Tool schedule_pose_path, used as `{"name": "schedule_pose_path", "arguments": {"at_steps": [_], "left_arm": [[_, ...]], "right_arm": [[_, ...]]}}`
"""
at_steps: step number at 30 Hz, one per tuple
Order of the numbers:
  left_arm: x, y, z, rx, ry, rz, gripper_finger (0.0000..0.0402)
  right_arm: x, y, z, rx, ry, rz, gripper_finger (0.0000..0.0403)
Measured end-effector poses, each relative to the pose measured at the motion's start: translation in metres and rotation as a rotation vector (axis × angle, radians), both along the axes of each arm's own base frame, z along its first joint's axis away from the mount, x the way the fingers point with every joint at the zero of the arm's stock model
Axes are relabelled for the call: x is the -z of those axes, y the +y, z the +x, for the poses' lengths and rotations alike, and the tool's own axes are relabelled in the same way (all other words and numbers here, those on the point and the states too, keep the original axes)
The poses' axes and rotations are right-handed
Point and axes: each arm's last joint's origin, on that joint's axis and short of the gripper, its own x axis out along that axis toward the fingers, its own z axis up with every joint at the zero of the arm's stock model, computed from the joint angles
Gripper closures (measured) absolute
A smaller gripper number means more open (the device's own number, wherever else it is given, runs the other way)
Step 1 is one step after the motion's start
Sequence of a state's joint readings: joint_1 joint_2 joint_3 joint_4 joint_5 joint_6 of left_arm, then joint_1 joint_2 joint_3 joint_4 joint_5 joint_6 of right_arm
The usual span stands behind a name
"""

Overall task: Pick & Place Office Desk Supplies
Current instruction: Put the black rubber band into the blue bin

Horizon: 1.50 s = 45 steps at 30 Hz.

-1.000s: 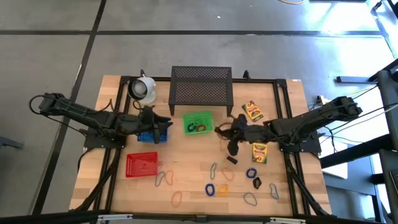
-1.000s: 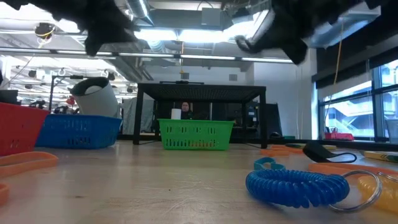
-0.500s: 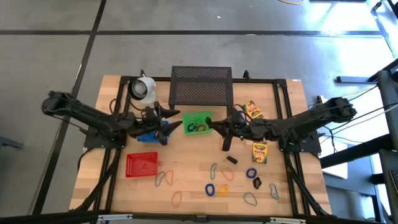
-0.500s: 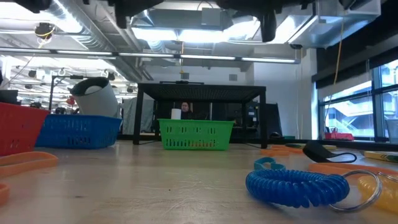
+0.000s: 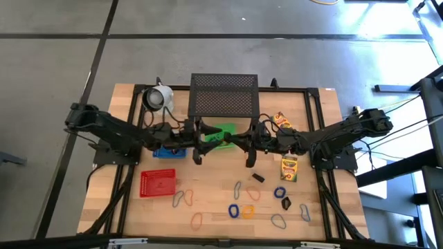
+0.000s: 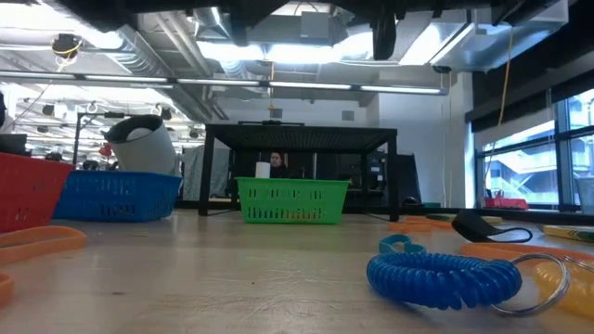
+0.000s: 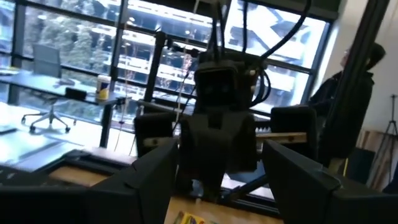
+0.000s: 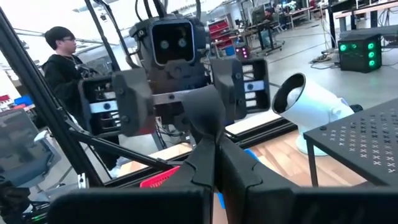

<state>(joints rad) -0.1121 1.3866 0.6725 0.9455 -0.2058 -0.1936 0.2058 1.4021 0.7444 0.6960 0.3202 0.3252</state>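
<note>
My left gripper (image 5: pixel 205 141) hovers open at the left side of the green basket (image 5: pixel 210 129). My right gripper (image 5: pixel 239 143) is shut at the basket's right side. The two face each other, level, above the table. The left wrist view shows my open fingers (image 7: pixel 140 180) and the right gripper (image 7: pixel 208 171) beyond them. I cannot tell whether anything sits between the shut right fingers (image 8: pixel 208 155). Coloured rubber-band loops (image 5: pixel 237 190), a blue coil (image 5: pixel 279 192) and a black clip (image 5: pixel 257 178) lie flat on the near part of the table. Two yellow crayon boxes (image 5: pixel 280 122) (image 5: pixel 288 169) lie to the right.
A black mesh stand (image 5: pixel 224 95) sits at the far edge, with a white cup-like object (image 5: pixel 159 97) to its left. A blue basket (image 5: pixel 163 153) lies under the left arm, and a red basket (image 5: pixel 158 182) sits nearer. A person (image 8: pixel 59 59) stands beyond the table.
My left gripper has moved right, from above the blue basket to the green basket's left side. My right gripper has risen from beside the black clip and moved left and toward the far edge, to the basket's right side. The things on the table have stayed put.
</note>
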Motion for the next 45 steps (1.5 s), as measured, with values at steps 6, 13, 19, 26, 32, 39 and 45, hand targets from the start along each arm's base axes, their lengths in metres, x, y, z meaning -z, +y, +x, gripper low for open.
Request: {"name": "schedule_pose_path", "arguments": {"at_steps": [6, 13, 19, 26, 32, 39, 45], "left_arm": [[-0.002, 0.001, 0.017, 0.037, 0.005, 0.027, 0.0171], [0.0, 0.0, 0.021, 0.074, 0.023, 0.037, 0.0187], [0.001, 0.001, 0.021, 0.067, 0.036, 0.066, 0.0269], [0.001, 0.001, 0.021, 0.062, 0.041, 0.09, 0.0391], [0.002, 0.0, 0.021, 0.071, 0.054, 0.093, 0.0398], [0.005, 0.001, 0.02, 0.082, 0.106, 0.04, 0.0398], [0.014, 0.007, 0.009, 0.068, 0.338, -0.063, 0.0398]], "right_arm": [[-0.001, 0.001, 0.0, -0.026, -0.008, 0.001, 0.039], [-0.001, 0.004, -0.001, -0.037, -0.009, 0.001, 0.0389], [-0.001, 0.004, -0.001, -0.038, -0.01, 0.001, 0.0389], [-0.001, 0.004, -0.001, -0.042, -0.01, 0.0, 0.0389], [0.002, 0.005, -0.001, -0.079, 0.017, 0.064, 0.037], [-0.006, 0.002, -0.013, -0.133, 0.079, 0.069, 0.0266], [-0.011, -0.008, -0.043, -0.101, 0.281, 0.108, 0.0191]]}}
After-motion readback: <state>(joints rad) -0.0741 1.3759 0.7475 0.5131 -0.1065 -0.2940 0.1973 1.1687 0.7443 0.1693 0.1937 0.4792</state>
